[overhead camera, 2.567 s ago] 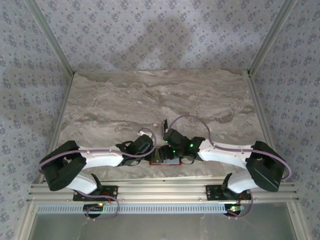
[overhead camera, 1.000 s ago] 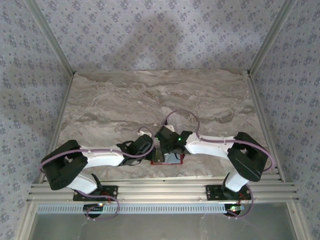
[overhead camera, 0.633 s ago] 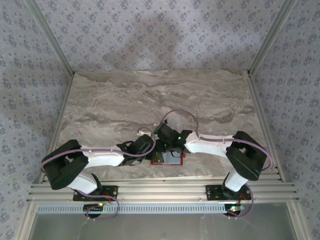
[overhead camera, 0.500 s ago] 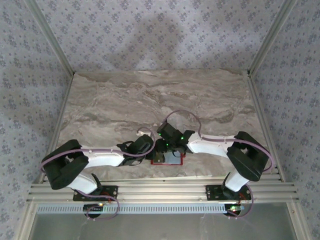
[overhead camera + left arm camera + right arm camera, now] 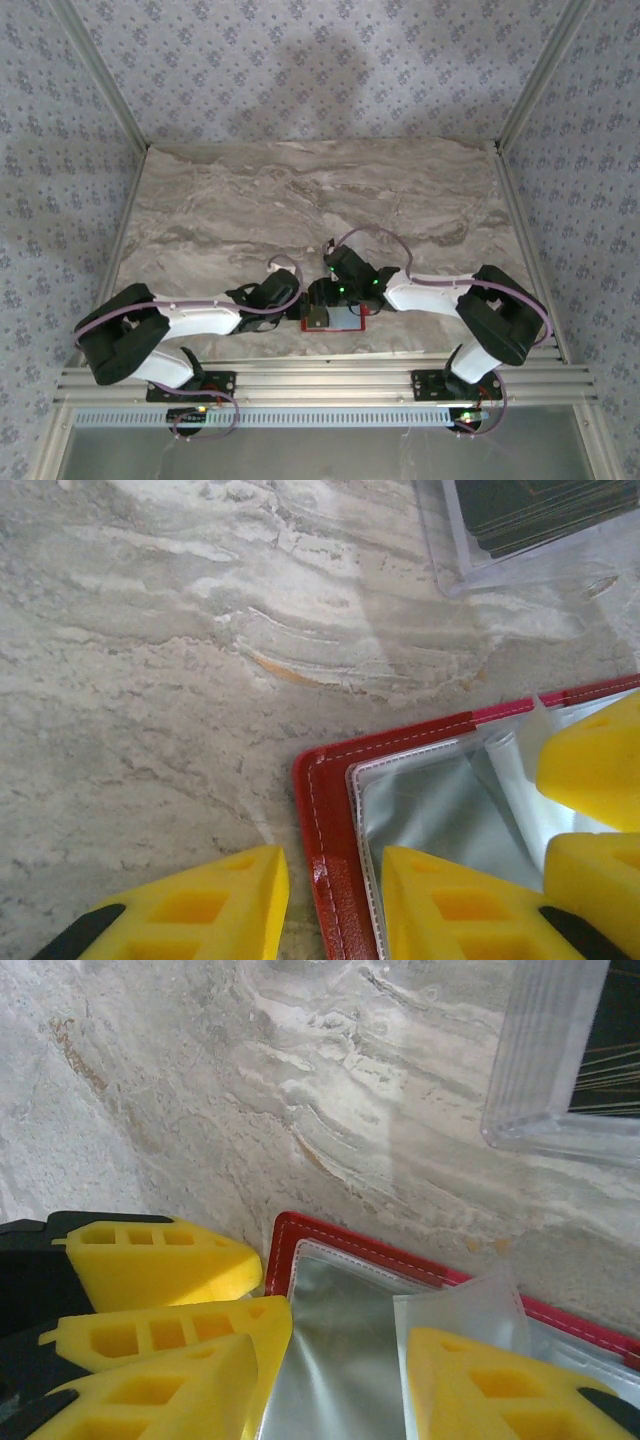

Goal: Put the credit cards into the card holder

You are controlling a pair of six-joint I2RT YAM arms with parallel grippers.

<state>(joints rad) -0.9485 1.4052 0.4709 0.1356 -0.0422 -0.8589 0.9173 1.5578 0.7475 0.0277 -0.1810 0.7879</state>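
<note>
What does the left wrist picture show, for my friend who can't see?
An open red wallet, silvery inside, lies on a grey marble table. The left gripper straddles its red edge with yellow fingers; a clear plastic box of dark cards sits beyond.

No text, label, brand, number or sign can be read in any view; the dark credit cards (image 5: pixel 530 505) in the clear box (image 5: pixel 520 575) carry only faint thin lines, too blurred to read
</note>
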